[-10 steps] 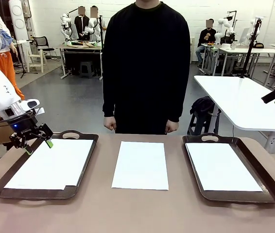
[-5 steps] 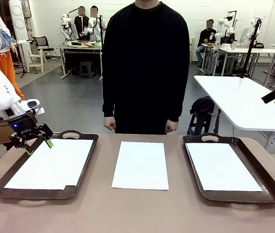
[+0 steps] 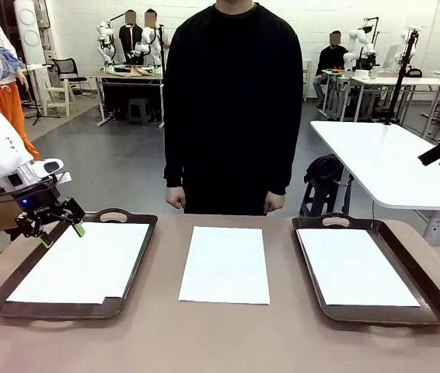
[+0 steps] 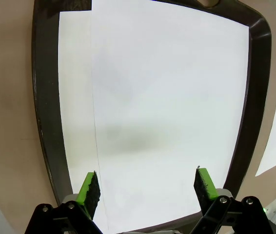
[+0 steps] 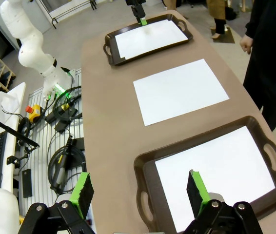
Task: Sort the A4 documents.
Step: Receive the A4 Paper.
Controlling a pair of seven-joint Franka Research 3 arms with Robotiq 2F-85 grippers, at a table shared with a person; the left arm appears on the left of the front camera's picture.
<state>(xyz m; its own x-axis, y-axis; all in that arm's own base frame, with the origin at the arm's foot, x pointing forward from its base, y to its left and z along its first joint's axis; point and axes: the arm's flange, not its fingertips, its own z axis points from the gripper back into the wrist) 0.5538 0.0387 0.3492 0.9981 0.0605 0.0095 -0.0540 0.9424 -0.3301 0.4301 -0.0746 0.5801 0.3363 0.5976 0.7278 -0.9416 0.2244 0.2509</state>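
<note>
The sheets are thin, matt white paper. The trays look like smooth dark plastic with a faint sheen. The table is matt, smooth and brown.

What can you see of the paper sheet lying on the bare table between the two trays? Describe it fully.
The middle sheet is plain white, thin, rectangular paper, blank on top. It lies flat on the brown table, long edges running toward the person, between the left tray and right tray, touching neither. Nothing rests on it.
</note>
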